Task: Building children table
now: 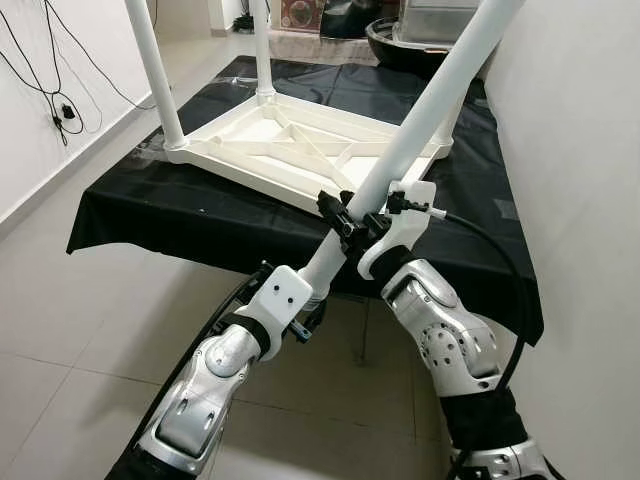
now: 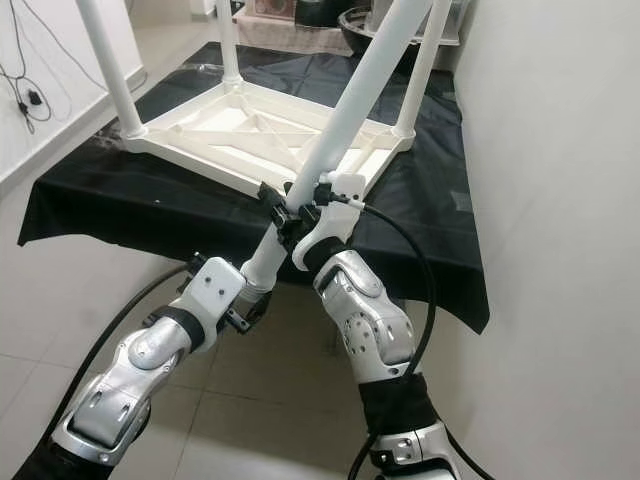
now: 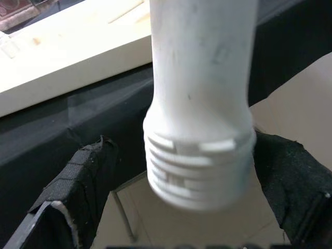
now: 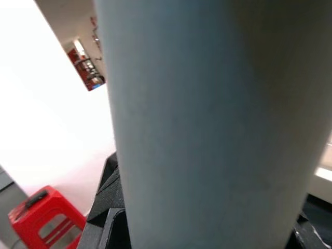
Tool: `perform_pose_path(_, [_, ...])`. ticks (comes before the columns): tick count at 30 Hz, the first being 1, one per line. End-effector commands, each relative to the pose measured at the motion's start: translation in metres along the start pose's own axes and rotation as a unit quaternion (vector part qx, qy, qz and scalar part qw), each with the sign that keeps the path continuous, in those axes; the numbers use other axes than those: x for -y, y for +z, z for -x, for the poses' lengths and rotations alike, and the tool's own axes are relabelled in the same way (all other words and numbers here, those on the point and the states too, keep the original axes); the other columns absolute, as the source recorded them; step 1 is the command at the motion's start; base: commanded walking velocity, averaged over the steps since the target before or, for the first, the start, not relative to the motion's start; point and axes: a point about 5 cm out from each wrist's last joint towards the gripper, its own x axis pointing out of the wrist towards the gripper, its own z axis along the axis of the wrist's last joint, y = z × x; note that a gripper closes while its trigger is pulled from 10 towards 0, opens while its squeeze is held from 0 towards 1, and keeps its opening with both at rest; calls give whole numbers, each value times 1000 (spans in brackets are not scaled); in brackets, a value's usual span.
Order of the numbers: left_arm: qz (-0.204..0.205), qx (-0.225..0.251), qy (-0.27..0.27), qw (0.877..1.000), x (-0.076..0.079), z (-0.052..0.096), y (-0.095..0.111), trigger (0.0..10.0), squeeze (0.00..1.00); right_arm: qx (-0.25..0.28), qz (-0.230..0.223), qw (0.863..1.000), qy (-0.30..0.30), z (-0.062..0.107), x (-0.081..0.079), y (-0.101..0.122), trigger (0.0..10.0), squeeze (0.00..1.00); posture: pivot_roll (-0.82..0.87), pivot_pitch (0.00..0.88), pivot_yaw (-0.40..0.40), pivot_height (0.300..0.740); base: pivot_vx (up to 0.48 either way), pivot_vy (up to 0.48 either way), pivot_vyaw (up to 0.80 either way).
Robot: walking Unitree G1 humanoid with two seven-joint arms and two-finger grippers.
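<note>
The white children's table top [image 1: 300, 150] lies upside down on a black-covered table [image 1: 150, 215], with three white legs standing up from its corners. A loose white table leg [image 1: 440, 90] slants from low near me up to the far right. My right gripper [image 1: 355, 225] is shut on its lower part, just in front of the top's near edge. My left gripper [image 3: 187, 171] sits around the threaded lower end [image 3: 199, 166]. It is open: one finger [image 3: 85, 176] stands off with a gap, the other finger [image 3: 290, 176] lies against the thread.
The black cloth hangs over the table's front edge above tiled floor [image 1: 80, 330]. A white wall [image 1: 580, 120] runs close along the right. Cables [image 1: 60, 105] hang on the left wall. A dark basin [image 1: 400, 45] sits behind the table. A red stool [image 4: 44, 218] stands further off.
</note>
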Motion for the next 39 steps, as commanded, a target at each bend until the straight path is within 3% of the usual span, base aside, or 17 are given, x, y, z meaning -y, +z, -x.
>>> perform_pose_path(1, [-5,10,4,1000,-2,-4,3,10000,0,-16,-7,1000,9,3,-4,-7,10000,0,55,91,-37,740,0,0,0])
perform_pose_path(25, [7,-10,-21,1000,8,-9,-12,9804,0,-15,-9,1000,16,5,-12,-5,10000,0,49,95,-34,740,0,0,0])
perform_pose_path(26, [7,-9,-22,1000,8,-9,-12,6784,0,-14,-9,1000,16,5,-13,-4,10000,0,48,95,-34,740,0,0,0])
perform_pose_path(27, [7,-9,-22,1000,8,-9,-12,6784,0,-14,-9,1000,16,5,-13,-4,10000,0,48,95,-34,740,0,0,0])
perform_pose_path(28, [10,-9,-23,1000,8,-9,-13,0,0,-12,-9,1000,17,4,-13,-3,10000,0,49,94,-35,740,0,0,0])
perform_pose_path(39, [11,-9,-16,1000,8,-8,-15,0,0,-7,-3,1000,19,4,-15,0,10000,0,43,95,-34,740,0,0,0])
